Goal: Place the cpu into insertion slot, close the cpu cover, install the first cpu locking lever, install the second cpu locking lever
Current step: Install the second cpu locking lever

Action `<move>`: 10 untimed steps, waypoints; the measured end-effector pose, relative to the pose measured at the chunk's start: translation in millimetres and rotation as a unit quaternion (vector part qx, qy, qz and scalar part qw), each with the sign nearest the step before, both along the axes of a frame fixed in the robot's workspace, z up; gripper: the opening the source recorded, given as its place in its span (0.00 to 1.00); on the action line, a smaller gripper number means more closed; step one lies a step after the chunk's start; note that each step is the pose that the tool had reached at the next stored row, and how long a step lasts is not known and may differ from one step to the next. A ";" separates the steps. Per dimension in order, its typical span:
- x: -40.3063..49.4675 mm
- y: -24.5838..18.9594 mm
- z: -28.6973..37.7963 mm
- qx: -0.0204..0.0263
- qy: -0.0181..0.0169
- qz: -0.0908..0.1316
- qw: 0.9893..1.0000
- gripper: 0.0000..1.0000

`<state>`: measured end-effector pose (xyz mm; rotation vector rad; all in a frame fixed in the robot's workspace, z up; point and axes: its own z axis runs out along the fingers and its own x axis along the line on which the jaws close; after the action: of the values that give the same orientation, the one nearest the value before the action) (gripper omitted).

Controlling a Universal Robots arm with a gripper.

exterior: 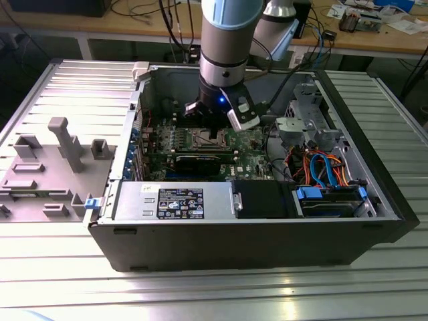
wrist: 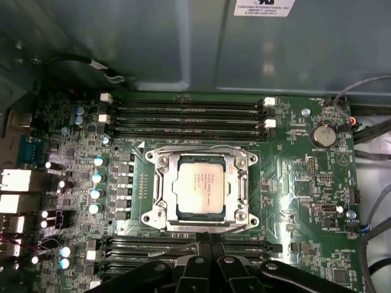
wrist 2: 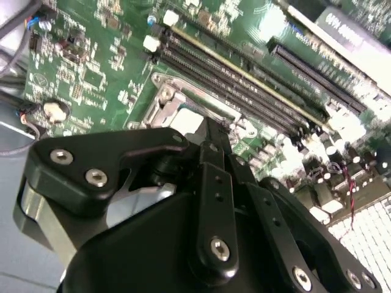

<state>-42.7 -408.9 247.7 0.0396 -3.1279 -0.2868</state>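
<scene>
Plastic tray (exterior: 47,167) of grey moulded fixtures lies on the ribbed metal table (exterior: 200,287) at the exterior view's left, just beside the open computer case (exterior: 254,241). Inside the case the green motherboard (exterior: 244,144) lies flat, with the arm (exterior: 227,40) reaching straight down over it and the gripper (exterior: 215,130) hanging just above the insertion slot (exterior: 207,138). Further toward the exterior view's right sit a grey drive cage (exterior: 304,124) and a bundle of orange and blue cables (exterior: 321,167).

In the first wrist view the insertion slot (wrist: 204,190) sits between two banks of black memory slots (wrist: 189,113), and the cpu (wrist: 203,187) lies flat in it, silver top up. The cpu cover (wrist: 239,189) is down, framing the chip on all sides. A thin locking lever (wrist: 189,148) runs along the far edge of the socket. The gripper's fingertips (wrist: 204,239) meet with no gap and nothing between them, just beside the socket's near rim. A coin battery (wrist: 323,135) sits well apart from the socket.
</scene>
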 end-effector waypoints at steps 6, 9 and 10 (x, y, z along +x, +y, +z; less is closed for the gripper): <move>-5.9 -1.2 -4.6 0.002 0.002 0.000 1.000 0.11; -11.6 -2.6 -7.3 0.004 0.003 0.000 1.000 0.11; -14.7 -2.6 -8.2 0.005 0.003 0.000 1.000 0.11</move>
<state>-57.4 -411.5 239.6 0.0387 -3.1200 -0.3017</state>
